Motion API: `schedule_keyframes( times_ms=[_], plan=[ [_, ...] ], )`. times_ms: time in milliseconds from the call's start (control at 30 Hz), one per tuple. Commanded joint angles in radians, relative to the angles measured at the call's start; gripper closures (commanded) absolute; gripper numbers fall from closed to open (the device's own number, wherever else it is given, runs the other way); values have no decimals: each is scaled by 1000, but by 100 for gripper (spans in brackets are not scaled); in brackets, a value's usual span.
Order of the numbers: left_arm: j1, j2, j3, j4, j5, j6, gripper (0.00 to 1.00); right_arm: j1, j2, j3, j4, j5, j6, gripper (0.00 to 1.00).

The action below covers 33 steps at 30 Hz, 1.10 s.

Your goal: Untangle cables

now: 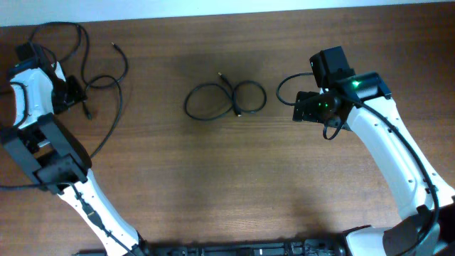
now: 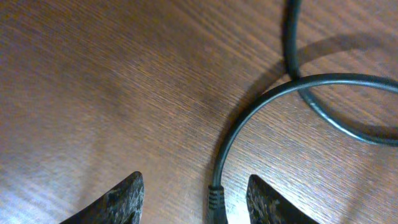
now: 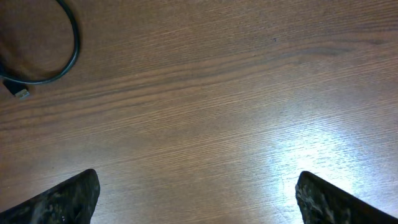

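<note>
Take the coiled cable at the middle of the wooden table as your reference. It lies flat in a figure-eight of two loops, its long axis running left to right. One short end pokes out toward the far edge and another toward the near edge.

Your right gripper sits just to the right of that coil, not touching it. In the right wrist view its fingers are spread wide over bare wood with nothing between them. A cable loop curves in the upper left corner there, with its small flat plug pointing toward the lower right of the view.

Well to the left of the coil lies a loose cable. It wanders in open curves, and its longest stretch runs from the far side toward the near-left.

Your left gripper is at that cable, farther left again from the coil. Up close, its fingers stand apart and clamp nothing. A ribbed plug end sits in the gap between them, nearer the right finger. From it the cord arcs away and to the right, crossing another strand.
</note>
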Motion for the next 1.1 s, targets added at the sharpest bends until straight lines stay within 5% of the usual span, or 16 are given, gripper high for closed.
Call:
schedule_keyframes(
  times_ms=[0, 100, 200, 467, 633, 800, 933, 1067],
  plan=[
    [-6, 76, -7, 1, -3, 12, 49, -2, 3, 0, 0, 16, 1, 2],
    [-7, 88, -7, 2, -4, 12, 59, -2, 3, 0, 0, 16, 1, 2],
    [-7, 86, -5, 8, -28, 11, 100, -2, 3, 0, 0, 16, 1, 2],
    [-6, 37, 83, -41, -48, -254, 100, -2, 3, 0, 0, 16, 1, 2],
    [3, 0, 97, -112, -47, -617, 100, -2, 3, 0, 0, 16, 1, 2],
    [34, 0, 97, -198, -48, -785, 100, -2, 3, 0, 0, 16, 1, 2],
    [78, 0, 97, -290, -48, -1077, 99, -2, 3, 0, 0, 16, 1, 2],
    [113, 0, 97, -304, -47, -1091, 100, -2, 3, 0, 0, 16, 1, 2]
  ],
)
